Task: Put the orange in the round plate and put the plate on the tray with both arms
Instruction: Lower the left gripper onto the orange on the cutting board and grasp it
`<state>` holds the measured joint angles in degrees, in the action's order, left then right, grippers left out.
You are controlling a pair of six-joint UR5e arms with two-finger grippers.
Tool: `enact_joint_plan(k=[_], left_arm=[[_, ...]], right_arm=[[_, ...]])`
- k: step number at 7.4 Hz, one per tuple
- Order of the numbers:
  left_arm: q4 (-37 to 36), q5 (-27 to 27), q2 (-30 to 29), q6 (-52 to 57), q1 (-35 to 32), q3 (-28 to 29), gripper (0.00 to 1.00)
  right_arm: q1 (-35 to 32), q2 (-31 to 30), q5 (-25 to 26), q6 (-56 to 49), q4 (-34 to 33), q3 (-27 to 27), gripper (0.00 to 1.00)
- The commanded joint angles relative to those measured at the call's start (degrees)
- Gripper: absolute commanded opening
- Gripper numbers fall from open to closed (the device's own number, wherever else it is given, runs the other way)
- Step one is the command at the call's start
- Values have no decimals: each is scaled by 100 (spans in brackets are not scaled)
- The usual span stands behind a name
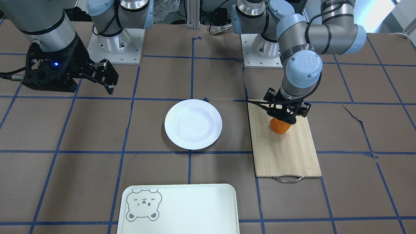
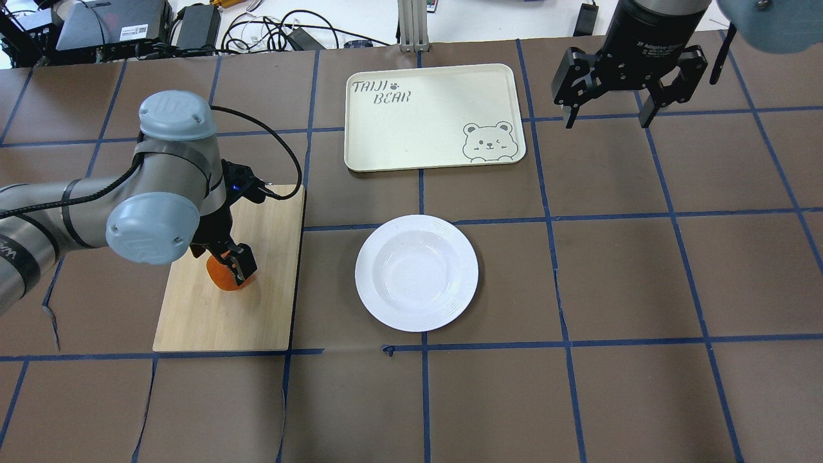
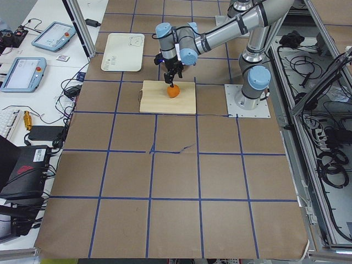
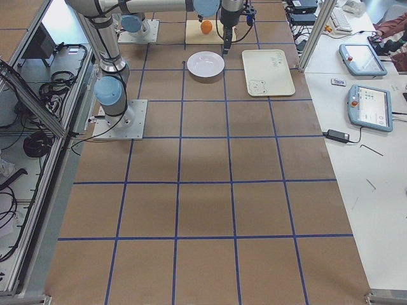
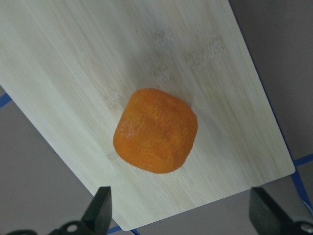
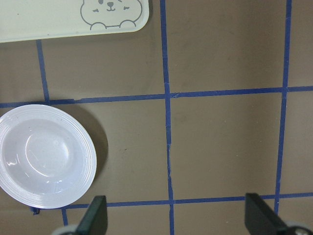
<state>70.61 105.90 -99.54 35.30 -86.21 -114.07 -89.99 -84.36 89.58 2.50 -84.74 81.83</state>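
The orange (image 1: 279,127) (image 2: 220,279) (image 5: 156,129) lies on a bamboo cutting board (image 1: 287,156) (image 2: 218,318). My left gripper (image 1: 283,119) (image 2: 230,256) (image 5: 182,216) hangs at a tilt above it, open, with its fingers still higher than the fruit and not closed on it. The white round plate (image 1: 172,125) (image 2: 373,276) (image 6: 14,147) sits empty at the table's middle. Further out from the robot lies the cream tray (image 1: 195,208) (image 2: 418,128) (image 6: 49,22) with its bear drawing, bare. My right gripper (image 1: 109,83) (image 2: 604,112) (image 6: 176,218) is open and raised, holding nothing, off to the plate's side.
The cutting board has a metal handle (image 1: 287,178) at its outer end. Brown paper with blue tape lines (image 2: 553,218) covers the table. Tablets and cables (image 4: 369,105) lie on side benches beyond the table's edges.
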Motion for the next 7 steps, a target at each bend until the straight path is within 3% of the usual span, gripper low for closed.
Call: enact_joint_plan(k=[1,3,5,7], left_arm=[[-397,45,-398,310,-1,-28,100],[-434,53,-558,337,-1,-19,100],[-540,53,-593,337,-1,-19,44],[-557,45,-567,284,-1,-10,14]], right_arm=[[8,7,-2,-13,9,0,100],[25,-2,-11,-21,27,0,100],[25,-54,-2,-21,18,-18,100],[8,-63,7,-13,45,0,100]])
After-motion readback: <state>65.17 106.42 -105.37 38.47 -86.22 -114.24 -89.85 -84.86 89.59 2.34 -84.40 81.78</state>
